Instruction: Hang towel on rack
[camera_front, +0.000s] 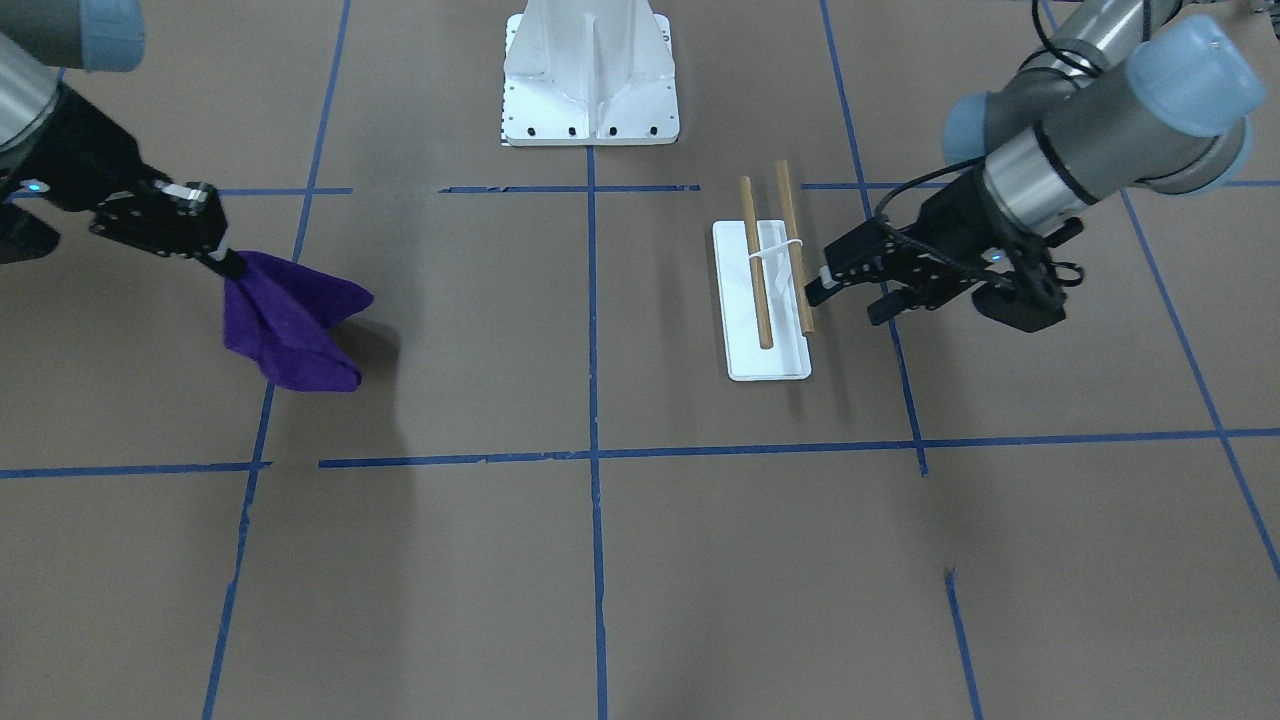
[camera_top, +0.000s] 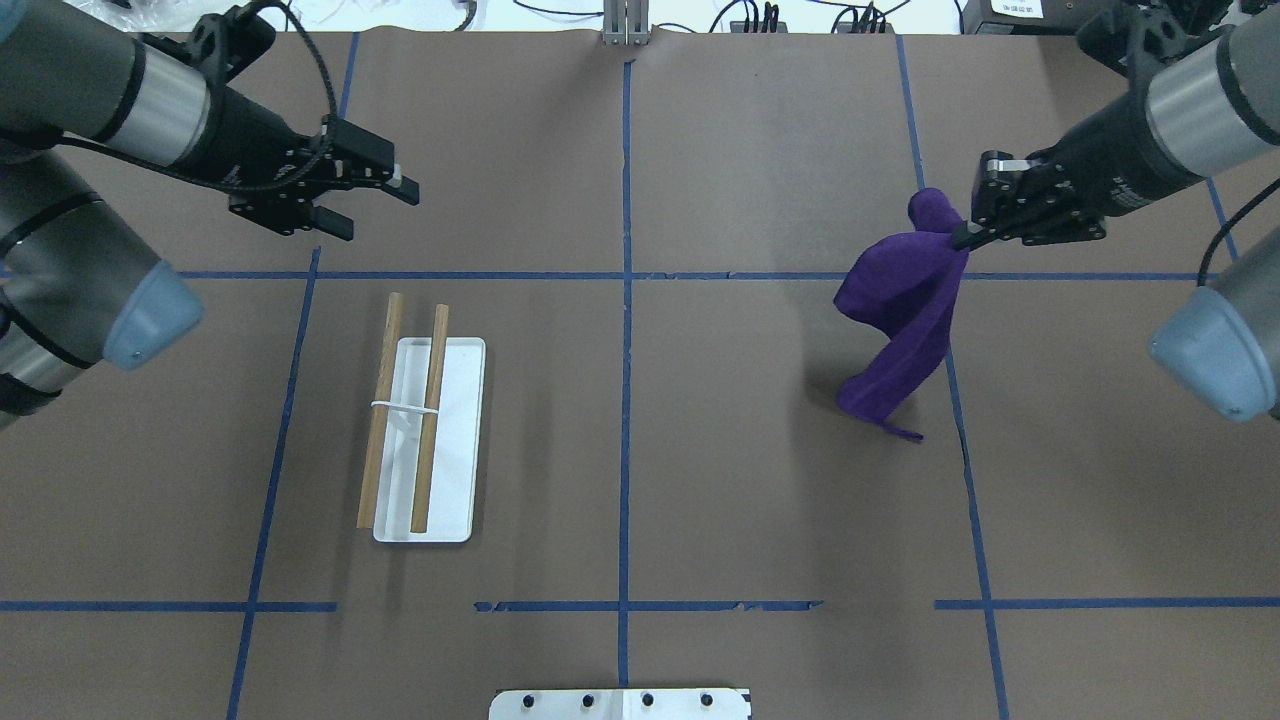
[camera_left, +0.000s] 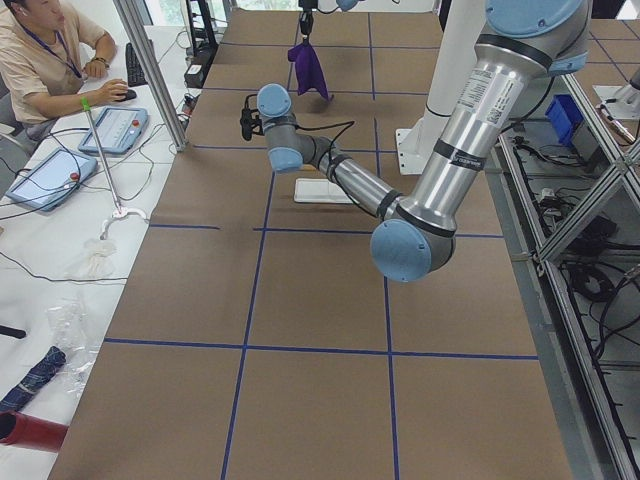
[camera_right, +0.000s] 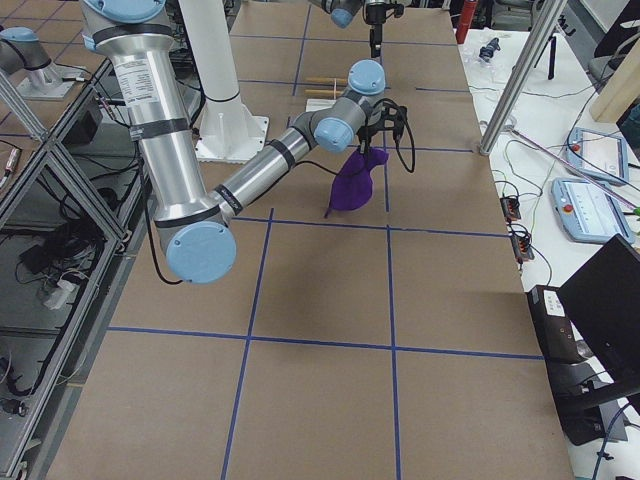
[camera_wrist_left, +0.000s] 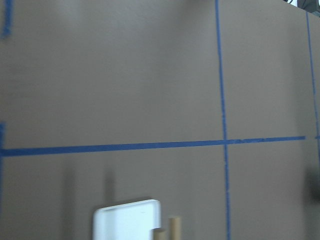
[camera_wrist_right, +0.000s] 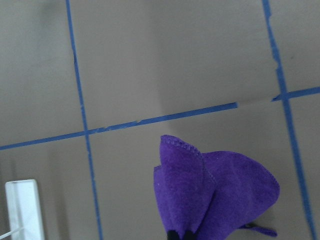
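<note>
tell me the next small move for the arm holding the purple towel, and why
Probably carry the towel sideways toward the rack, keeping it raised. The right hand is shut on the towel's upper end and the cloth hangs free below it, but the rack stands well away on the robot's left side of the table, and both its rods are bare.

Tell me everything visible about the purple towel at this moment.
The towel is a small deep-purple cloth, soft and fleecy-looking, with a stitched hem. The right gripper pinches it at one bunched upper edge, shut on it, so it hangs in loose folds that flare wider below. It is over the robot's right side of the table, well apart from the rack. Nothing else touches it. Whether its lowest corner grazes the table is unclear.
</note>
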